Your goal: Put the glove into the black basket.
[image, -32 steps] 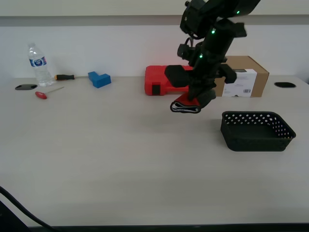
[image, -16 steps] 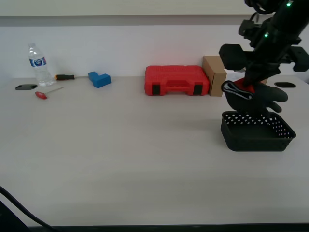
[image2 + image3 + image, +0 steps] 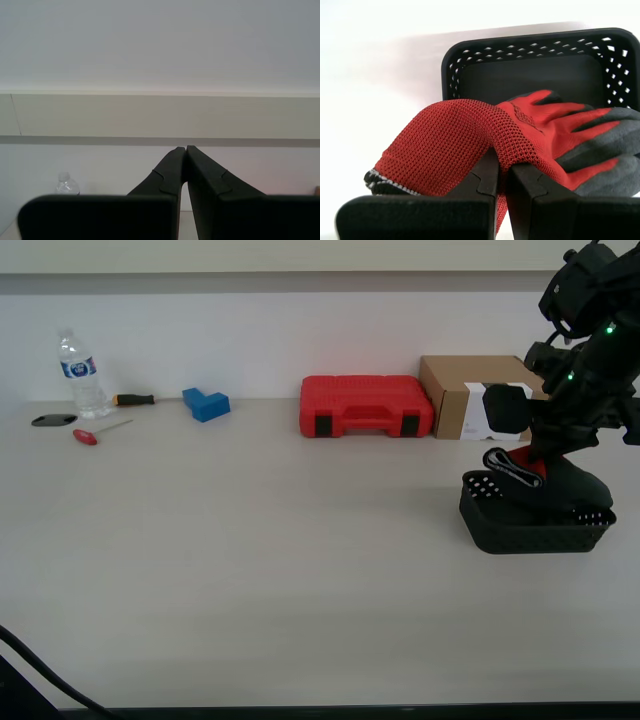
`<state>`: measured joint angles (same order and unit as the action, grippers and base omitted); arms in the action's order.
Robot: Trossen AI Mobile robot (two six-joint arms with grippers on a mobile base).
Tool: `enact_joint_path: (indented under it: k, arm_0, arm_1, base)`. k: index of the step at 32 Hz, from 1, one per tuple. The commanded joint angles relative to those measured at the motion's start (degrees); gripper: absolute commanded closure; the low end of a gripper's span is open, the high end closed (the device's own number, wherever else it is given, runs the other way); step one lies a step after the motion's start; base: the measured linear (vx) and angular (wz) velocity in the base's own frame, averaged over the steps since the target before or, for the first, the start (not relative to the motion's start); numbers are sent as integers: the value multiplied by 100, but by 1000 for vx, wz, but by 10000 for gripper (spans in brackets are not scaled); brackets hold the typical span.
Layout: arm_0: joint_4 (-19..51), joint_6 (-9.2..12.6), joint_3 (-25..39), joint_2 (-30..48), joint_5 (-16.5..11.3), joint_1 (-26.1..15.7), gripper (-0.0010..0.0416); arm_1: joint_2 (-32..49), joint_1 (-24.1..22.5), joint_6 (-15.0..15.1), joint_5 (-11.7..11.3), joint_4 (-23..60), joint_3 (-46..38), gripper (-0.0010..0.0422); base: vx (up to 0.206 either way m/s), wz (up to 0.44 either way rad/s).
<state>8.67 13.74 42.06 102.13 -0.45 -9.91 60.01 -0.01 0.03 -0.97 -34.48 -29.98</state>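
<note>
My first gripper (image 3: 502, 167) is shut on the red knit glove (image 3: 470, 142), pinching a fold of its back. The glove's dark grey fingers (image 3: 605, 160) hang over the black basket (image 3: 530, 70). In the exterior view the first arm holds the glove (image 3: 520, 468) at the black basket (image 3: 535, 525) on the exterior view's right, with the grey fingers draped over the basket's far rim and the cuff sticking out above it. My second gripper (image 3: 183, 150) is shut and empty, aimed at the wall; it does not show in the exterior view.
A red plastic tool case (image 3: 365, 406) and a brown cardboard box (image 3: 480, 398) stand at the back behind the basket. At the back on the exterior view's left are a water bottle (image 3: 78, 373), a blue block (image 3: 206, 403) and two screwdrivers (image 3: 100, 430).
The first arm carried the glove from in front of the red case toward the exterior view's right, then lowered it onto the basket. The basket and other things stayed put.
</note>
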Motion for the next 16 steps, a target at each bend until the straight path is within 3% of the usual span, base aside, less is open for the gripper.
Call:
enact_joint_path:
  k: [1,4,14,16]
  arm_0:
    - [-262,116,-2,184,-13,42,403]
    - [-308,125,-2,243,-144,144,396]
    - [-409,87,-2,278,-219,313,202]
    - [-420,87,-2,278,-219,313,194]
  arm_1:
    - [2,2,2,-2,-33,-2,412]
    - [2,2,0,0,-31,0,412]
    - [2,2,2,0,-33,-2,412]
    - [2,2,0,0,-31,-2,412]
  base:
    - [0,0]
    - [0,0]
    - [0,0]
    - [0,0]
